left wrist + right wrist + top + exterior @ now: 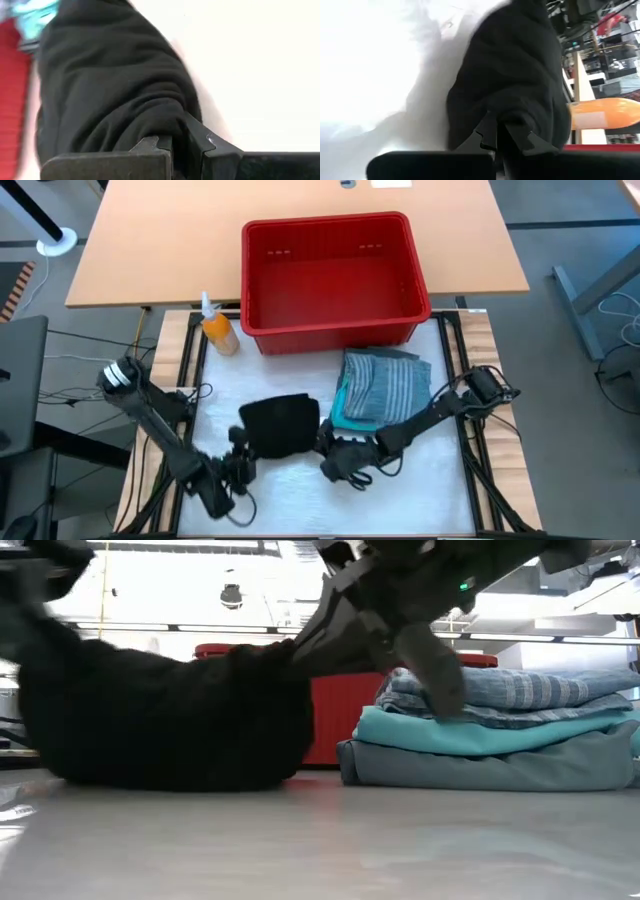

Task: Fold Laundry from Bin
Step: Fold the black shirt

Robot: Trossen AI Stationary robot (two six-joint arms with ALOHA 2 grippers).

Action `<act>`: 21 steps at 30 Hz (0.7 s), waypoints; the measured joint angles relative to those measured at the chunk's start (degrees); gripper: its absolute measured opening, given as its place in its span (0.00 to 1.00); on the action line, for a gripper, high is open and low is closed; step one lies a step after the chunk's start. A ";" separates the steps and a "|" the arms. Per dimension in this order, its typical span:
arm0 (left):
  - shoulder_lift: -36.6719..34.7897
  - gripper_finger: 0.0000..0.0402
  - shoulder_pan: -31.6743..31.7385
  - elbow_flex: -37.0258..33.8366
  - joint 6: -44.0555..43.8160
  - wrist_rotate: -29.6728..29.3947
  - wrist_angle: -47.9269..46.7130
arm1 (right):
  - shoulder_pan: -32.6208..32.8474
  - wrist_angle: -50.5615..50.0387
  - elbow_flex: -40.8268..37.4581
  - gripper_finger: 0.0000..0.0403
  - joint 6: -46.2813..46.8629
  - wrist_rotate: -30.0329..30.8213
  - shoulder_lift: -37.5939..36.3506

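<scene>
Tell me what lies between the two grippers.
The black garment, in the high view: the left gripper is shut on one edge, the right gripper on the opposite edge. Both wrist views show fabric pinched.

**Overhead: both grippers at the black garment**

You see the black garment (279,424) held up over the white table surface (420,480), the left gripper (240,448) at its left edge, the right gripper (330,442) at its right edge. Just right lies the folded stack (383,388), striped shirt on top, turquoise beneath. The red bin (333,280) sits behind, an orange bottle (218,330) beside its left corner.
</scene>
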 joint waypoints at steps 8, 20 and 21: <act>5.77 0.00 -4.94 3.66 -4.56 3.36 1.99 | 1.60 -5.95 0.02 0.07 16.89 -0.50 0.00; 7.30 0.00 -4.78 3.66 -5.62 8.61 4.79 | 6.25 -8.26 0.31 0.23 25.68 -7.13 -0.11; 7.32 0.00 -4.83 3.66 -5.62 9.06 4.83 | 6.53 -8.83 0.83 0.27 25.88 -7.17 -0.23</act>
